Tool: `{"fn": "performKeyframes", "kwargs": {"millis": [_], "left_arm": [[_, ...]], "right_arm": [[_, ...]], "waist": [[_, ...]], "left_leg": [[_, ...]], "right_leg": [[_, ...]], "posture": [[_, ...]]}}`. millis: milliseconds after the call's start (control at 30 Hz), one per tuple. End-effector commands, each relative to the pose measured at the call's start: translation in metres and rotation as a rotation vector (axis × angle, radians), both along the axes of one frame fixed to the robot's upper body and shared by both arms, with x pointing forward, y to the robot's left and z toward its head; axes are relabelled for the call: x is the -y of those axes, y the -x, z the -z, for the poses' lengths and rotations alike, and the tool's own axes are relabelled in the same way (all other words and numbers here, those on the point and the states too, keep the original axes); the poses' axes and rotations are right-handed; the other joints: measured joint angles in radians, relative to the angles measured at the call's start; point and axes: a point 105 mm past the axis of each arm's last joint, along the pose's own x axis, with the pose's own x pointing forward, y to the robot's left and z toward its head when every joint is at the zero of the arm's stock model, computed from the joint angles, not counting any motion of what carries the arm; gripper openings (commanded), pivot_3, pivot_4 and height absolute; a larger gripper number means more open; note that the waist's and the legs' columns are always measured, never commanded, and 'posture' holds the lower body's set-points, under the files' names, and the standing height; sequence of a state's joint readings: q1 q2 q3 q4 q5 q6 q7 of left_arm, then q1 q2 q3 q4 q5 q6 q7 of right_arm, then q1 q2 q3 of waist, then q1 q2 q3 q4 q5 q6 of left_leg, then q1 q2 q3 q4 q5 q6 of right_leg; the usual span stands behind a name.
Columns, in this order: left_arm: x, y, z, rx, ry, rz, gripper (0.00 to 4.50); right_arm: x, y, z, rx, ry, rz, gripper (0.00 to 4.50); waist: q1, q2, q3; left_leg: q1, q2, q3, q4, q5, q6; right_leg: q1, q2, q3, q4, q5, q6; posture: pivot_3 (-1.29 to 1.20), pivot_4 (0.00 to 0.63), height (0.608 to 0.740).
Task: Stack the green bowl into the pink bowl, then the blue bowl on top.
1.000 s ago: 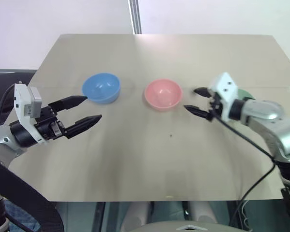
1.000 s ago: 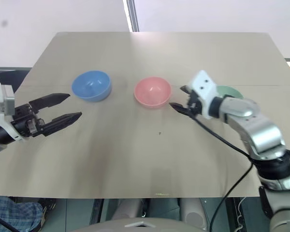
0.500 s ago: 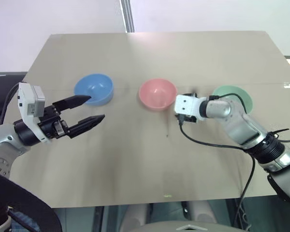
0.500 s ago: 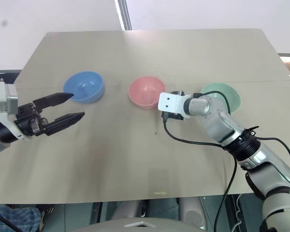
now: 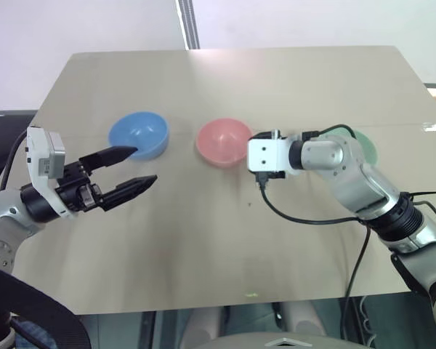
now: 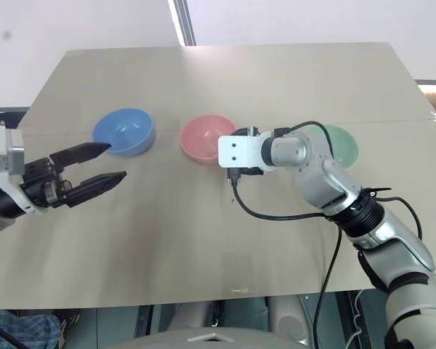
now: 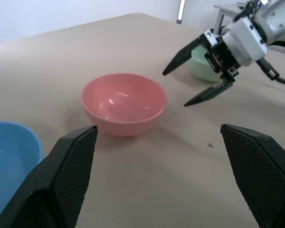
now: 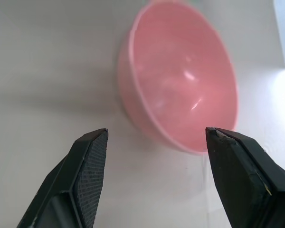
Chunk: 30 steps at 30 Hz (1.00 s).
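So here's what I'm looking at from the head cams: three bowls sit in a rough row across the tan table (image 5: 225,247), all upright and all separate, nothing stacked yet. The blue bowl (image 5: 139,134) is on the left, the pink bowl (image 5: 224,142) is in the middle, and the green bowl (image 6: 337,143) is over on the right, partly hidden behind my right arm.

My right gripper (image 7: 194,72) is reaching across toward the pink bowl. Through the left wrist cam I can see its two black fingers spread wide apart with nothing between them, tips hanging just beside the pink bowl, between it and the green one, not touching either as far as I can tell. The right wrist cam looks almost straight at the pink bowl, with the bowl's near rim sitting between the two fingers (image 8: 88,175) and the tabletop below.

My left gripper (image 5: 129,169) hovers over the left part of the table, near the blue bowl, pointing roughly toward the middle. Its fingers are also spread open and empty. One fingertip overlaps the blue bowl's rim in the head view, but I can't tell if it actually touches.
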<state>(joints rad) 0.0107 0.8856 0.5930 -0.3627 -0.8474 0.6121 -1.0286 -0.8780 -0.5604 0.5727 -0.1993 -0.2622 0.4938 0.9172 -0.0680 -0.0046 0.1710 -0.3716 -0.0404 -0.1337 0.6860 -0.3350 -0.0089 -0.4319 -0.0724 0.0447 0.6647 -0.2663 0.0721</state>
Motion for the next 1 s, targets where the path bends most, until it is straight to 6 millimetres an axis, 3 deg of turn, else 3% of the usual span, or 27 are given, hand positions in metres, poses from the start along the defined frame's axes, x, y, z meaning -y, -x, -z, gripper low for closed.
{"fn": "performKeyframes", "kwargs": {"millis": [33, 133, 267, 467, 633, 733, 867, 933, 1000], "left_arm": [[0.0, 0.006, -0.013, 0.048, -0.023, 0.012, 4.38], [0.0, 0.006, -0.014, 0.043, -0.025, 0.014, 4.38], [0.0, 0.006, -0.014, 0.04, -0.025, 0.018, 4.38], [-0.001, 0.006, -0.015, 0.036, -0.029, 0.021, 4.38], [0.0, 0.006, -0.014, 0.036, -0.029, 0.021, 4.38], [0.0, 0.006, -0.014, 0.038, -0.027, 0.018, 4.42], [0.0, 0.007, -0.013, 0.039, -0.025, 0.016, 4.42], [0.001, 0.007, -0.013, 0.039, -0.023, 0.016, 4.42], [0.001, 0.007, -0.013, 0.038, -0.022, 0.017, 4.42]], "right_arm": [[-0.013, 0.014, -0.021, 0.039, -0.028, -0.082, 3.6], [-0.03, 0.02, -0.007, -0.01, -0.021, -0.134, 3.6], [-0.045, 0.01, 0.012, -0.039, 0.002, -0.145, 3.6], [-0.065, -0.002, 0.009, -0.012, 0.028, -0.168, 3.6], [-0.069, -0.01, 0.01, -0.007, 0.052, -0.16, 3.6], [-0.069, -0.008, 0.013, -0.021, 0.061, -0.173, 2.74], [-0.068, -0.006, 0.017, -0.04, 0.07, -0.177, 0.58], [-0.066, -0.008, 0.019, -0.045, 0.071, -0.163, 0.13], [-0.064, -0.008, 0.019, -0.05, 0.074, -0.154, 0.13]], "waist": [[0.0, 0.0, 0.0], [-0.003, 0.0, 0.0], [-0.004, 0.0, -0.001], [-0.005, 0.0, -0.001], [-0.009, 0.0, -0.001], [-0.011, 0.0, -0.001], [-0.02, 0.0, -0.001], [-0.025, 0.0, -0.001], [-0.027, -0.001, -0.001]], "left_leg": [[0.0, 0.0, 0.0, 0.0, 0.0, 0.0], [0.0, 0.0, 0.0, 0.0, 0.0, 0.0], [0.001, 0.0, 0.001, 0.0, 0.0, 0.0], [0.001, 0.0, 0.0, 0.001, 0.0, -0.001], [0.001, 0.0, 0.001, 0.001, 0.0, -0.001], [0.001, 0.0, 0.001, 0.001, 0.0, -0.001], [0.001, 0.0, 0.001, 0.001, 0.0, -0.001], [0.001, 0.0, 0.001, 0.001, 0.0, -0.001], [0.001, 0.0, 0.001, 0.001, 0.0, -0.001]], "right_leg": [[0.0, 0.0, 0.0, 0.0, 0.0, 0.0], [0.0, 0.0, 0.0, 0.0, 0.0, 0.0], [0.0, 0.0, 0.001, 0.001, 0.0, 0.0], [-0.001, 0.0, 0.001, 0.003, 0.0, 0.0], [-0.001, -0.001, -0.001, 0.004, 0.0, 0.0], [-0.001, -0.001, -0.001, 0.004, 0.0, 0.0], [-0.001, -0.001, -0.001, 0.004, 0.0, 0.0], [-0.001, -0.001, -0.001, 0.005, 0.0, 0.0], [-0.002, -0.001, -0.002, 0.005, 0.0, 0.0]], "posture": [[0.0, 0.15, 0.74], [0.0, 0.15, 0.74], [0.0, 0.15, 0.74], [0.0, 0.15, 0.74], [0.0, 0.15, 0.74], [0.0, 0.15, 0.74], [0.0, 0.15, 0.74], [0.0, 0.15, 0.74], [0.0, 0.15, 0.74]]}}
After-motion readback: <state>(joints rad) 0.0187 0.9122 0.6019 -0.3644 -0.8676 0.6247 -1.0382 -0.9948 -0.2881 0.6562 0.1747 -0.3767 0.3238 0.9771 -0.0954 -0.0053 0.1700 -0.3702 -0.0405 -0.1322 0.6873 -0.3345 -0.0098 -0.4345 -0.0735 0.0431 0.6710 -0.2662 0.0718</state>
